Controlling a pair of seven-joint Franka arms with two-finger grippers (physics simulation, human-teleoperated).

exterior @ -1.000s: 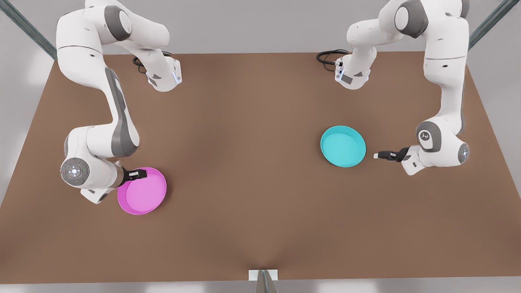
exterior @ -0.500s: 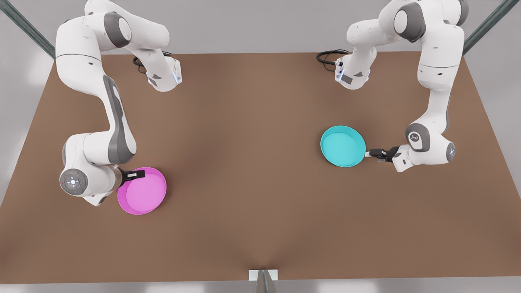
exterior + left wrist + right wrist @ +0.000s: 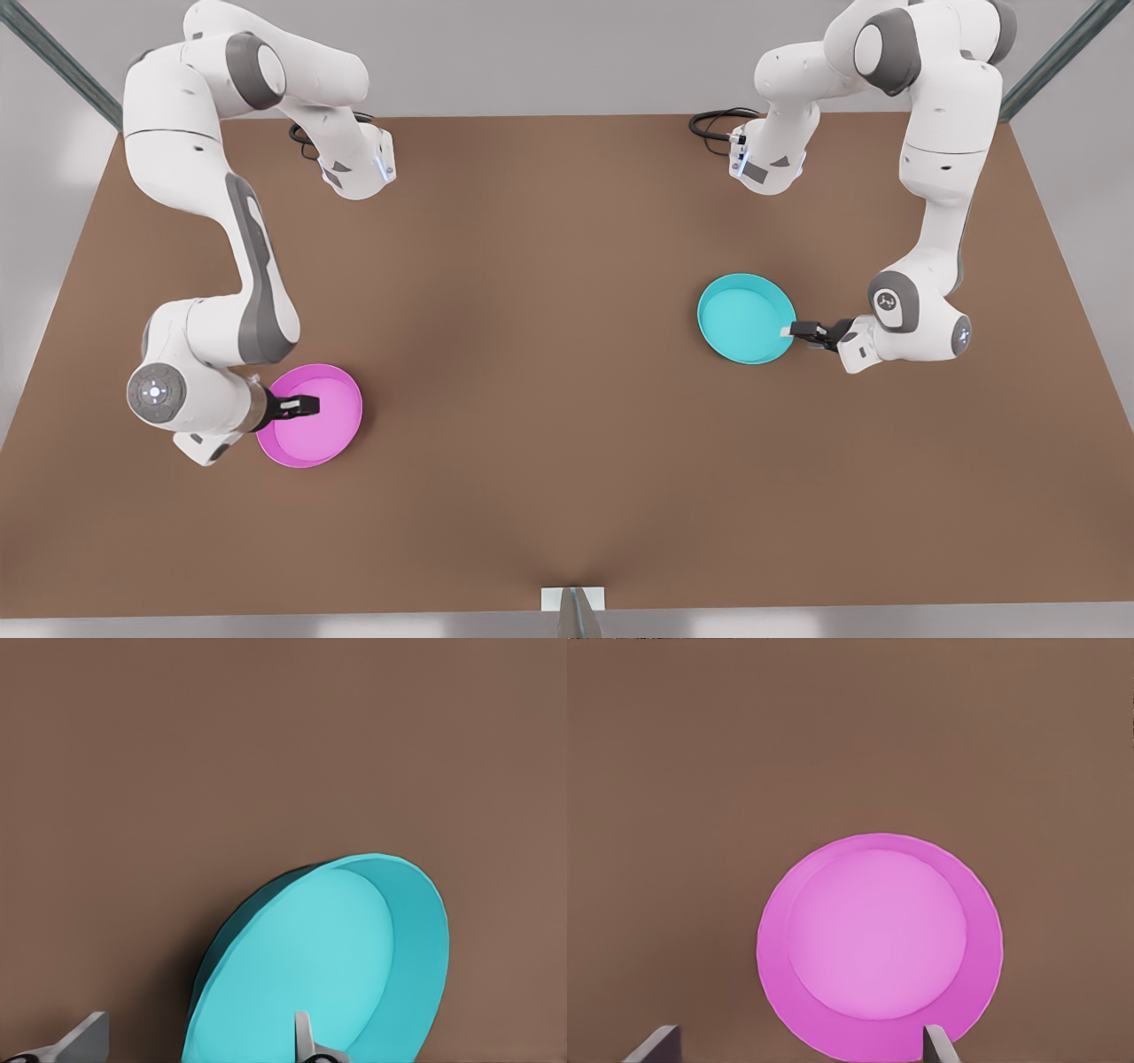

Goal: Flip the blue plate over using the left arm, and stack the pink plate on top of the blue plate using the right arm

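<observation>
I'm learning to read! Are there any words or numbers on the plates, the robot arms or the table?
No words or numbers can be read.
Blue plate: plain, no writing.
Pink plate: plain, no writing.
Brown table: plain.
Grey round joint cap: a small white mark, too small to read.

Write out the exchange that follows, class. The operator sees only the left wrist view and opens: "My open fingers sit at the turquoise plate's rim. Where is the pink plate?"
Observer: The pink plate lies on the table at the front view's left, far from the blue plate.
Operator: From which side do I reach mine?
Observer: Your left gripper comes in from the front view's right.
Operator: And the other gripper?
Observer: The right gripper is over the pink plate, with its fingers open in the right wrist view.
</observation>
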